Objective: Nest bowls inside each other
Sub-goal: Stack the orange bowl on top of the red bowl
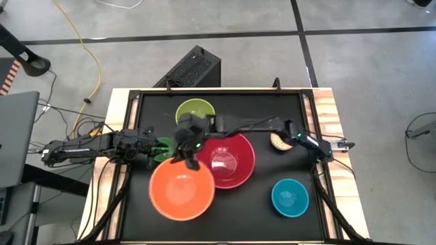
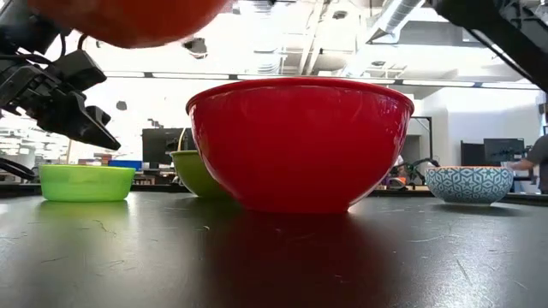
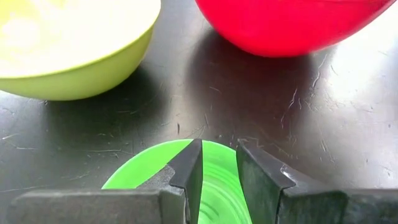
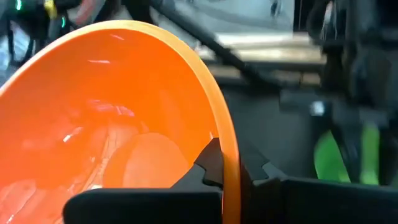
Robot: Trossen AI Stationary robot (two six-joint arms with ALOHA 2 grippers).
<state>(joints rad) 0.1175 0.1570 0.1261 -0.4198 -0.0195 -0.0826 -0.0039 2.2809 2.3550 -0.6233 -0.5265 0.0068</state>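
From above, the right arm reaches across the table from 3 o'clock, its right gripper (image 1: 193,162) clamped on the rim of the orange bowl (image 1: 181,189), at that bowl's 12 o'clock. The red bowl (image 1: 230,159) sits at table centre, the lime bowl (image 1: 195,111) at its 11 o'clock, the teal bowl (image 1: 290,197) at 4 o'clock.

At table level, the orange bowl hangs lifted above the surface.

Left wrist: the left gripper (image 3: 219,168) hovers, fingers slightly parted, over the small green bowl (image 3: 143,171).

Right wrist: fingers (image 4: 211,163) pinch the orange rim. No writing is legible.
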